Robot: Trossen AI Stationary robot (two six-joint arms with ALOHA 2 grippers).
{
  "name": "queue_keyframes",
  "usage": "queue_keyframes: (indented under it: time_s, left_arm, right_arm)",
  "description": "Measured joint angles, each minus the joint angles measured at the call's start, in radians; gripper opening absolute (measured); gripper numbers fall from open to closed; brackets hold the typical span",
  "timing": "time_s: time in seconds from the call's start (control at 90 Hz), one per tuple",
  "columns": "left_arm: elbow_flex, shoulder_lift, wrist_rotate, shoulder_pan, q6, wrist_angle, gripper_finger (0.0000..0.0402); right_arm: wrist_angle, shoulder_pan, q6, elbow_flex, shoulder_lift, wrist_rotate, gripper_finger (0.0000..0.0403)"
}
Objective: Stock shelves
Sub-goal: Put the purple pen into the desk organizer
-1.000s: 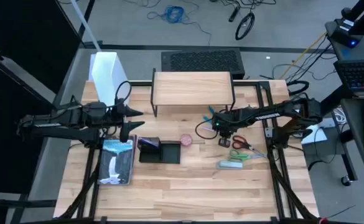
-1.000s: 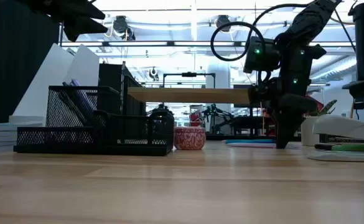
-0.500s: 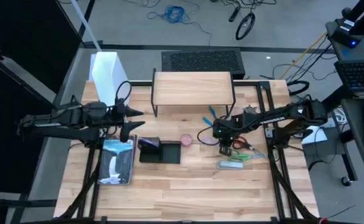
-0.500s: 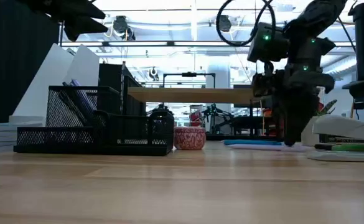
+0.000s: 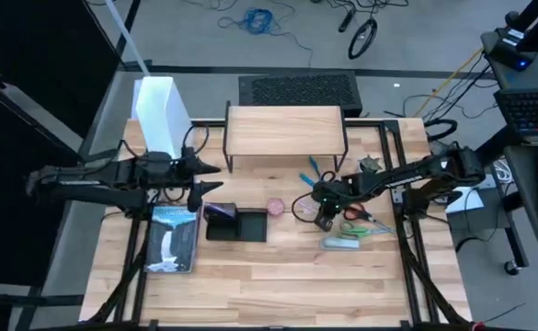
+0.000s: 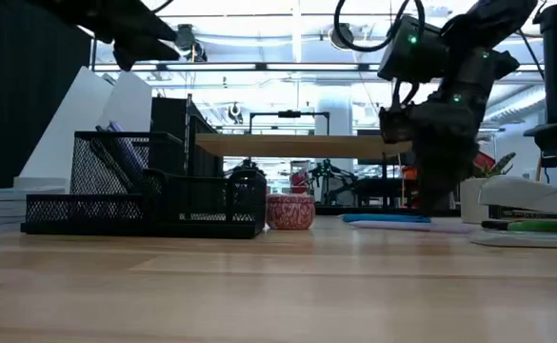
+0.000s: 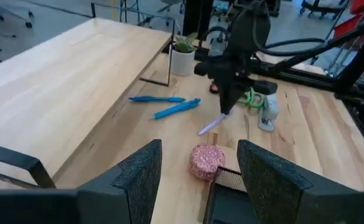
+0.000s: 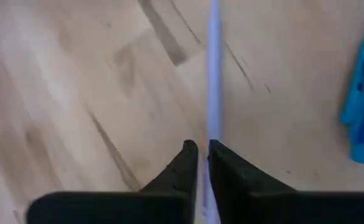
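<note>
Nearest the table's front edge, a book lies flat at the left, and at the right a pale stapler rests beside green-handled scissors. Just beyond, at the middle, sit the black mesh organizer tray and a small pink pot. To the right of the pot the right gripper is down near the table, its fingers pressed together on a thin pale pen that slants from its tip. Two blue pens lie on the table just past it. The left gripper hangs above the book's far end, spread open and holding nothing. Farther back stands the shelves, its light-wood top bare, with a white file box at its left. Stocking looks barely begun: nothing sits on the riser, and the pens, scissors, stapler, pot and book are all left to place.
</note>
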Motion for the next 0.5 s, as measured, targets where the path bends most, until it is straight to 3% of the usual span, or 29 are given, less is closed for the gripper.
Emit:
queue_keyframes:
  time_s: [0.222, 0.5]
  left_arm:
    - [0.0, 0.008, 0.0, 0.0, 0.026, 0.001, 0.0196]
    - [0.0, 0.008, 0.0, 0.0, 0.046, -0.003, 0.0196]
  right_arm:
    - [0.009, -0.005, -0.011, 0.036, -0.001, 0.066, 0.0108]
    - [-0.091, -0.001, -0.075, 0.11, 0.059, 0.102, 0.0098]
